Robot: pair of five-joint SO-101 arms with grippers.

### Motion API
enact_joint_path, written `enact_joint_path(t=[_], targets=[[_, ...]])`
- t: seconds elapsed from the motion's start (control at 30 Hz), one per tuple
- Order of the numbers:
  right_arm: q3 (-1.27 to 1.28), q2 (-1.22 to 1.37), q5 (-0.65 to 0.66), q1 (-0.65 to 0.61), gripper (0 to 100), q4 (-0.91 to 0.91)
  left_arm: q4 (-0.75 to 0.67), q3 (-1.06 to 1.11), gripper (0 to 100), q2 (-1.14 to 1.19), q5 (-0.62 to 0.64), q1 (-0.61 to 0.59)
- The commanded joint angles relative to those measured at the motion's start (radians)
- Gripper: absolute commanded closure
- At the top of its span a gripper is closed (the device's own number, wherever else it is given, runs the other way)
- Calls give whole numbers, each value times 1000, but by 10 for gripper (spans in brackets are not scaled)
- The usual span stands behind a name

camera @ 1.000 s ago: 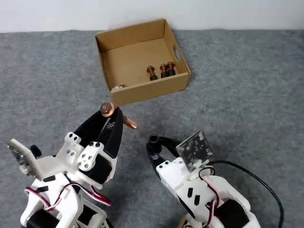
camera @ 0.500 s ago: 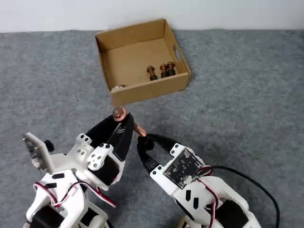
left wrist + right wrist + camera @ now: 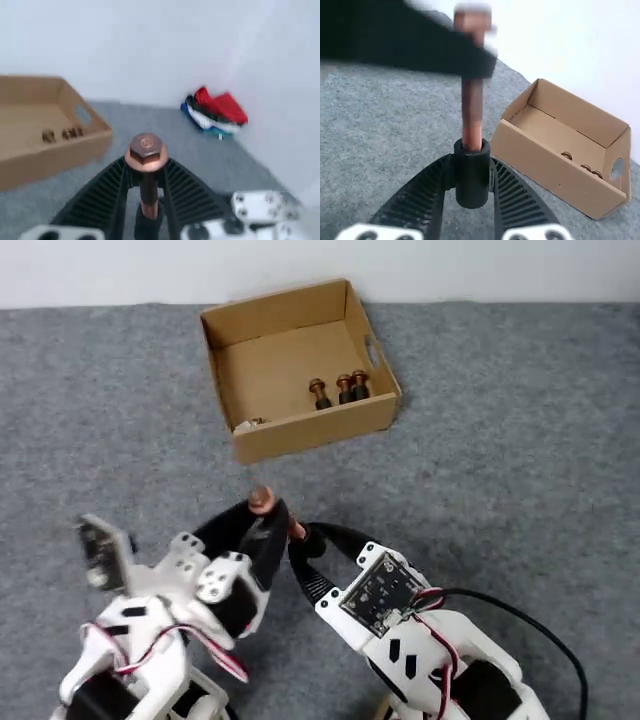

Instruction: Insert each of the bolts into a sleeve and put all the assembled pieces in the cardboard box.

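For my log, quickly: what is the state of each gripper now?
Left gripper: closed on the bolt.
Right gripper: closed on the sleeve.

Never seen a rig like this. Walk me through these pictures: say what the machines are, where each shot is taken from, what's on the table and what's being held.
These are two small white robot arms side by side at a grey-covered table. The high view looks down from a fixed camera above. The other two views come from a camera on each arm's wrist, looking out past that arm's own claw.

The left claw is shut on a copper bolt, held head up. The right claw is shut on a black sleeve, which is a short tube. The bolt's lower end sits in the sleeve's mouth, so the two parts are being joined.

Farther back stands an open cardboard box with three finished pieces lying inside.
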Motion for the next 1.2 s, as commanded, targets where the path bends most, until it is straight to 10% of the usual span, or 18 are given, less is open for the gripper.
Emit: enact_joint_path(t=[0.0,0.3,0.77,1.17], targets=[[-11,-7,11,-1,991,-30,17,42,995,3,5,55],[-6,-4,11,-1,991,-24,32,122,795,6,-89,23],[26,-5,3,10,991,-22,91,-25,798,6,-103,-126],[3,7,-281,443,991,-21,49,255,996,-2,-104,-416]])
